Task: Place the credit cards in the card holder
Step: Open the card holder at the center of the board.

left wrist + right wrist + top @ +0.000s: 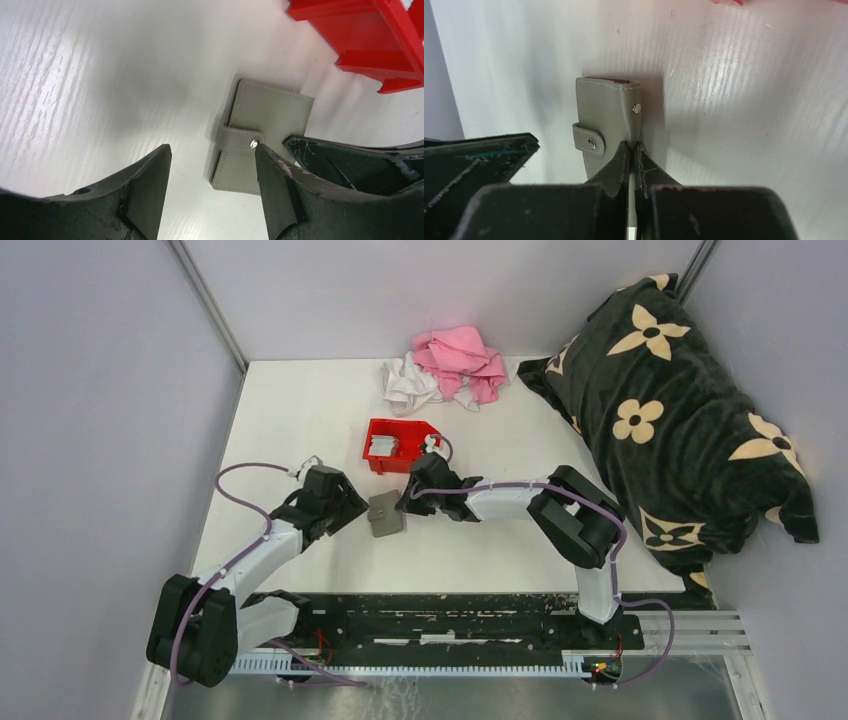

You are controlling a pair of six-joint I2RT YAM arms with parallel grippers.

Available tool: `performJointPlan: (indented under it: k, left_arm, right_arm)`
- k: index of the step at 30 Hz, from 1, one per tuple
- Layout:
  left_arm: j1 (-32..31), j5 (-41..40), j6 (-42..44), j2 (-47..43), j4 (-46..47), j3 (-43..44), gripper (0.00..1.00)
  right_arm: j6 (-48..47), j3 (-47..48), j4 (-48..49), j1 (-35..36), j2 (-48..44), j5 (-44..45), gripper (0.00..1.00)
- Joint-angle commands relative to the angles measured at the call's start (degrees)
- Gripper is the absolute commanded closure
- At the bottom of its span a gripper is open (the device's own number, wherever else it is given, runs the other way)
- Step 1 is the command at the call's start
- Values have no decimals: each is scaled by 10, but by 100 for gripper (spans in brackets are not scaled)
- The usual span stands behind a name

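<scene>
One card holder [385,512] mid-frame: right gripper [630,146] pinched tight on its edge, left gripper [212,148] spread wide, empty

Loose items sitting around the red bin [405,430]
You are looking at a white cloth [408,385] lying just beyond the bin on the white table [300,420], a pink cloth [460,358] bunching against it beyond and slightly right, and a black flower-patterned blanket [670,420] slumping well to the bin's right.
</scene>
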Motion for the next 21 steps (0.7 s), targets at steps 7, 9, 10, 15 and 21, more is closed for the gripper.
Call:
performJointPlan:
  k: [7, 9, 10, 15, 21]
  left_arm:
    - [-57, 15, 40, 71, 13, 72, 29]
    - [-74, 15, 48, 91, 6, 87, 29]
    - [-82, 13, 52, 99, 1, 96, 29]
    - [-120, -10, 66, 135, -33, 136, 29]
    - [-139, -35, 71, 172, -71, 161, 29]
  right_arm:
    - [-55, -12, -60, 7, -36, 13, 99]
    - [-61, -11, -63, 11, -42, 21, 99]
    - [-63, -11, -64, 13, -45, 23, 99]
    - [-66, -14, -64, 14, -52, 25, 99]
    - [-67, -22, -62, 14, -60, 22, 99]
